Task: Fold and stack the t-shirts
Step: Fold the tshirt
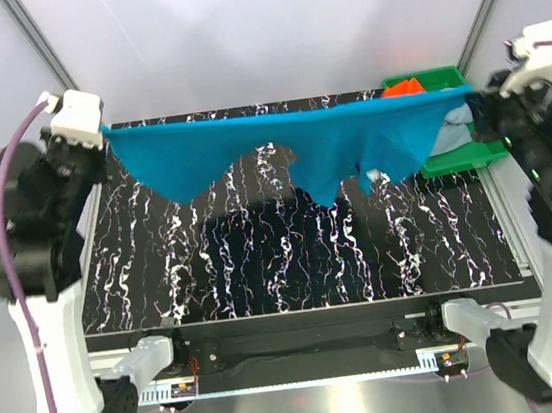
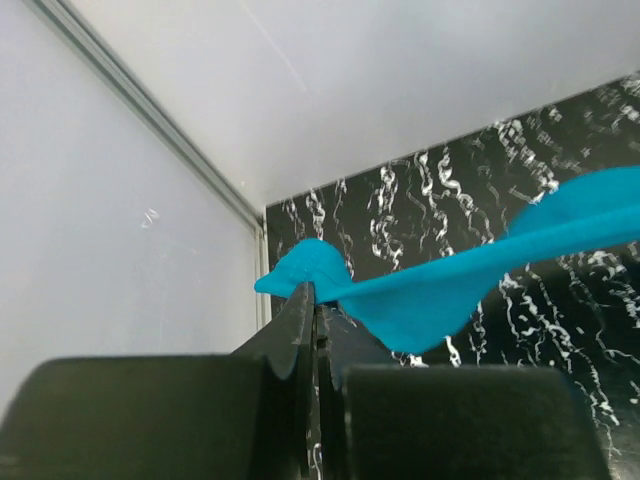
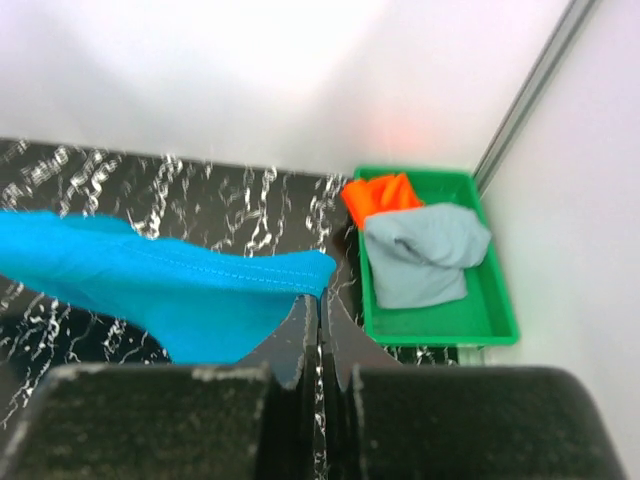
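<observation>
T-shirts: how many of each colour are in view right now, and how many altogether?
teal-blue t-shirt: 1, held up between left gripper and right gripper
orange-red t-shirt: 1, in the green tray
grey-blue t-shirt: 1, in the same tray
Total: 3

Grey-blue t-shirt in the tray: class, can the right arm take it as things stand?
Probably not: the right gripper is shut on the teal t-shirt, stretched to the left gripper. The grey-blue t-shirt lies uncovered nearby.
</observation>
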